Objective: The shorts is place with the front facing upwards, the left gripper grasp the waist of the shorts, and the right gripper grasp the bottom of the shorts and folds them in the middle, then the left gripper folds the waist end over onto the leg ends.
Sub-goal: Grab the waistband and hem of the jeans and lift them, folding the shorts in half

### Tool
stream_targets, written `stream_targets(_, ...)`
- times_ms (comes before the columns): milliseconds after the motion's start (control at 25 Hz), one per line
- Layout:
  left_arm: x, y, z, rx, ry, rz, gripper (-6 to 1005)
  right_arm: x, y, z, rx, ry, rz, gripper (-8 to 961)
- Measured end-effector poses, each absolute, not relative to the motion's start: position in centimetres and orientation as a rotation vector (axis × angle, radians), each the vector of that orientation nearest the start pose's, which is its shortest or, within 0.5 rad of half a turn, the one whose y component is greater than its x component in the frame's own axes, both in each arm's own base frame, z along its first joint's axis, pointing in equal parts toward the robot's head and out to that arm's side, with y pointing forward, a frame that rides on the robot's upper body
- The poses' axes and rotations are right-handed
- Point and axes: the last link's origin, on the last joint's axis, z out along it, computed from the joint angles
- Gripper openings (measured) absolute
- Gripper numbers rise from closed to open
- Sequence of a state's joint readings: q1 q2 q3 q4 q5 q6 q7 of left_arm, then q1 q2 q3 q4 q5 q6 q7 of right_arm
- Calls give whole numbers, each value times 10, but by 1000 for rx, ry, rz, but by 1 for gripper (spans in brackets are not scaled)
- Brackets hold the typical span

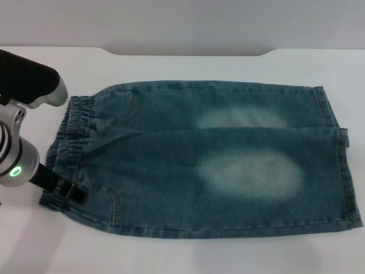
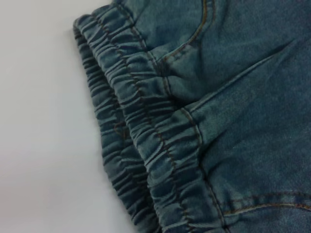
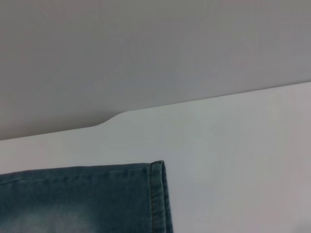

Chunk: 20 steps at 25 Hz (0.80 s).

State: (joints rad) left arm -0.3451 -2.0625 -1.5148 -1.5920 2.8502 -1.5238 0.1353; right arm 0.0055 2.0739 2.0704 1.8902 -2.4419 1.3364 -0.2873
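The blue denim shorts [image 1: 217,160] lie flat on the white table, elastic waist [image 1: 71,131] to the left and leg ends [image 1: 342,171] to the right. Pale faded patches mark the thighs. My left gripper [image 1: 71,193] is low at the near-left corner of the waist, its black tip touching the waistband there. The left wrist view shows the gathered waistband [image 2: 146,131] and a front pocket seam up close, without fingers. In the right wrist view only a hemmed leg corner [image 3: 155,194] appears. The right gripper is out of view.
The white table [image 1: 188,257] runs to a far edge with a shallow notch [image 1: 188,54], also seen as the table edge [image 3: 112,119] in the right wrist view. Bare tabletop surrounds the shorts. The left arm's silver wrist with a green light [image 1: 16,170] stands at the left edge.
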Motion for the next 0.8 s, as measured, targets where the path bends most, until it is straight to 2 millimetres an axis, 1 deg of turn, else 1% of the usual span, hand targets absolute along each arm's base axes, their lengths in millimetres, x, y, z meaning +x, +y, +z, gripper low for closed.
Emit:
stream_targets(360, -227, 311, 9, -2133, -1195, 618, 846, 269, 276, 148, -1765, 1330, 152, 575)
stream_targets(600, -225, 311, 12, -2128, -1191, 611, 844, 262, 275, 153, -1769, 1299, 158, 574)
stream_targets(760, -230, 311, 15, -2113, -1198, 621, 757, 255, 274, 156, -1772, 1275, 163, 576)
stream_targets(800, -230, 311, 15, -2113, -1198, 621, 711, 254, 273, 156, -1773, 1272, 164, 576)
